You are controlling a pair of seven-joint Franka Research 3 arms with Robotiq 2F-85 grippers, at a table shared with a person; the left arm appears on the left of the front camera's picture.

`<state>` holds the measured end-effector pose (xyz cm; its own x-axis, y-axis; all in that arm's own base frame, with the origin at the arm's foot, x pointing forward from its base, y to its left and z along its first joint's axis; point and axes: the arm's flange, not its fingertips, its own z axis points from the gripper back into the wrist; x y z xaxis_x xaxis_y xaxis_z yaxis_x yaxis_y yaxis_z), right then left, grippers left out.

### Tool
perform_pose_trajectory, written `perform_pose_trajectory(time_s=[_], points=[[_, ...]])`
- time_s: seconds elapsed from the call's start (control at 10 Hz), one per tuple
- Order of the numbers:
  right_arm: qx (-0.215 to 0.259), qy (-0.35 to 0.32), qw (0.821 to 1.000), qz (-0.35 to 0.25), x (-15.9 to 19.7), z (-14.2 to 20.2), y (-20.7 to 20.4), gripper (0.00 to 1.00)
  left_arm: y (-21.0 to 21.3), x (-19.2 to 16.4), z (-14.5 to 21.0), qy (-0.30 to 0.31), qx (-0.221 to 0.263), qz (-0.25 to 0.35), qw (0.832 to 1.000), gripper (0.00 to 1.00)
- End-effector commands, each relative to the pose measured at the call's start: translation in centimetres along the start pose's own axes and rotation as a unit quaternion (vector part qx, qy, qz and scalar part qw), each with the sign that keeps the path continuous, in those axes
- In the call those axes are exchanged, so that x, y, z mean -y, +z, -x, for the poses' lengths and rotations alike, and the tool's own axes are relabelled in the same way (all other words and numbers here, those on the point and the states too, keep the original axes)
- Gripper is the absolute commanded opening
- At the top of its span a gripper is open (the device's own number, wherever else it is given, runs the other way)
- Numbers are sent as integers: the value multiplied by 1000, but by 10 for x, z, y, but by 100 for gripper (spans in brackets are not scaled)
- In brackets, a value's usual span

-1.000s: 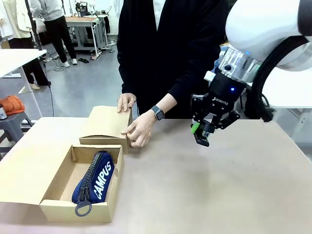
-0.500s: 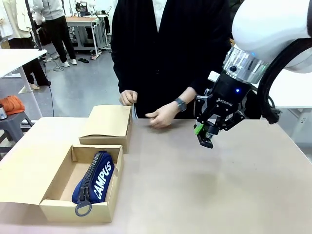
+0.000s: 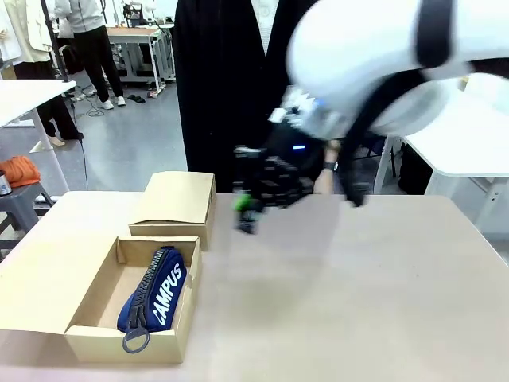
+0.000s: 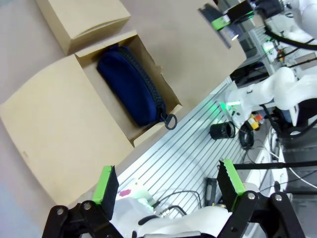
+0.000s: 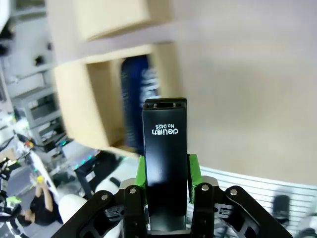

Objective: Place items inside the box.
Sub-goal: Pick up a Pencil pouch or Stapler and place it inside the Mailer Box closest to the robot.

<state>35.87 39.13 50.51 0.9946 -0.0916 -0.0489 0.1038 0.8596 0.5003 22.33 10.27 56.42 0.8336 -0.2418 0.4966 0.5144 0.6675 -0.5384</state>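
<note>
The open cardboard box (image 3: 87, 338) sits at the table's front left with the navy "CAMPUS" pouch (image 3: 156, 288) lying inside. My right gripper (image 3: 245, 213) is motion-blurred above the table, just right of the box. It is shut on a black stapler (image 5: 165, 148), which stands up between the green pads over the box (image 5: 74, 84) and the pouch (image 5: 134, 99). My left gripper (image 4: 168, 181) is open and holds nothing, high over the table's near edge. From there I look down on the box (image 4: 59, 119), the pouch (image 4: 130, 83) and the right gripper (image 4: 229, 22).
A smaller closed cardboard box (image 3: 176, 200) stands just behind the open one. A person in dark clothes (image 3: 223, 95) stands at the far side. The right half of the table is bare.
My right arm has swung fast to the left with the stapler, from the table's right to beside the boxes. The person's hands have left the smaller box and drawn back.
</note>
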Motion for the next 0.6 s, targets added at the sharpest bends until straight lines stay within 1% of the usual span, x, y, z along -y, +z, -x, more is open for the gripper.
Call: perform_pose_trajectory(time_s=[0.0,0.1,0.2,0.3,0.4,0.5], points=[[-42,18,999,-19,-69,5,-66,37,-1,1,0,-3,8,3,1000,100],[-44,59,997,-9,-83,25,-92,37,-1,1,0,-3,8,3,1000,100],[-44,134,987,75,-78,36,-102,37,-1,1,0,-3,8,3,1000,100],[-44,33,998,-24,-65,32,-73,37,-1,1,0,-3,8,3,1000,100],[-44,33,998,-24,-65,32,-73,37,-1,1,0,-3,8,3,1000,100],[-62,79,995,12,-73,48,-111,37,-1,1,0,-3,8,3,1000,100]])
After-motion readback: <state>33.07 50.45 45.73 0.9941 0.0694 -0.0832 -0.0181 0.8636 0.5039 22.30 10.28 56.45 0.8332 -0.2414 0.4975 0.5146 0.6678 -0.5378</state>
